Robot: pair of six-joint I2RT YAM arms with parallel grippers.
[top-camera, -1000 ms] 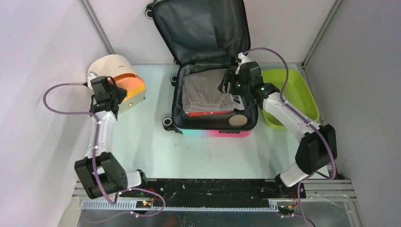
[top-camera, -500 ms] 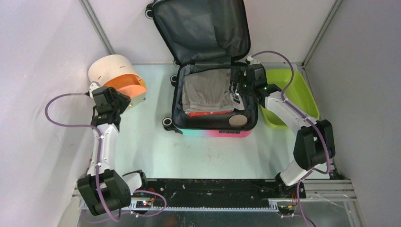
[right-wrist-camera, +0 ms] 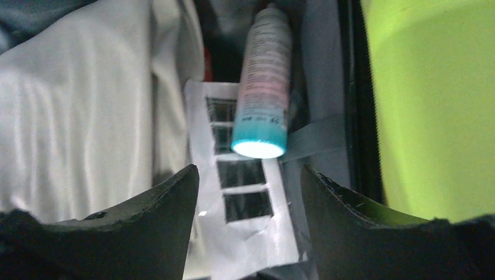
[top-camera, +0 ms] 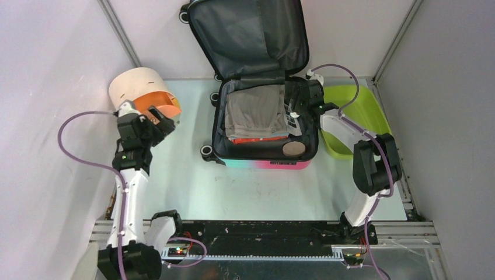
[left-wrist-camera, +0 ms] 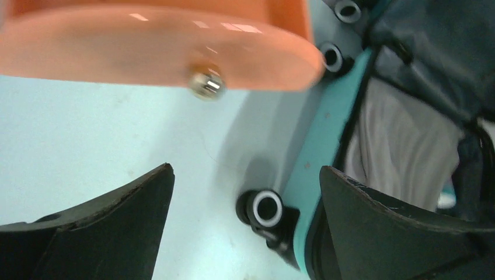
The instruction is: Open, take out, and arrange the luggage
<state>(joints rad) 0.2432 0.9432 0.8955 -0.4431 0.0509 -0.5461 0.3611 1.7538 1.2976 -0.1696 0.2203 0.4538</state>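
- Cylinder [top-camera: 143, 93], cream with an orange end, lies on its side at the far left of the table [top-camera: 192, 175], just ahead of the left gripper [top-camera: 156, 123]. In the left wrist view its orange face [left-wrist-camera: 157, 46], with a small metal stud [left-wrist-camera: 207, 86], sits above the fingertips.
- Left gripper [left-wrist-camera: 246, 170] hangs with its jaws spread wide and nothing between them; bare table, a black wheel and the luggage's teal edge show in the gap.
- Luggage [top-camera: 262, 154] stands to the right of that gripper, well apart from it in the overhead view. Its teal edge [left-wrist-camera: 318, 146] and one black wheel [left-wrist-camera: 267, 209] appear beside the right finger in the wrist view. The case is open: the base lies flat on the table and the grey-lined lid [top-camera: 248, 35] stands up at the back.
- Packed in the base are a folded grey garment [top-camera: 257, 111], something red [top-camera: 257, 140] under it, and a round disc [top-camera: 293, 148] at the near right corner.
- Right gripper [top-camera: 299, 109] reaches into the right side of the base, jaws parted and gripping nothing [right-wrist-camera: 248, 169]. A tube [right-wrist-camera: 265, 81] with a teal cap lies just ahead of its fingertips, over a white card [right-wrist-camera: 242, 233] printed with black squares; the garment [right-wrist-camera: 76, 116] lies to its left.
- Lime-green tub [top-camera: 356, 116] sits to the right of that gripper, just past the case wall [right-wrist-camera: 432, 105].
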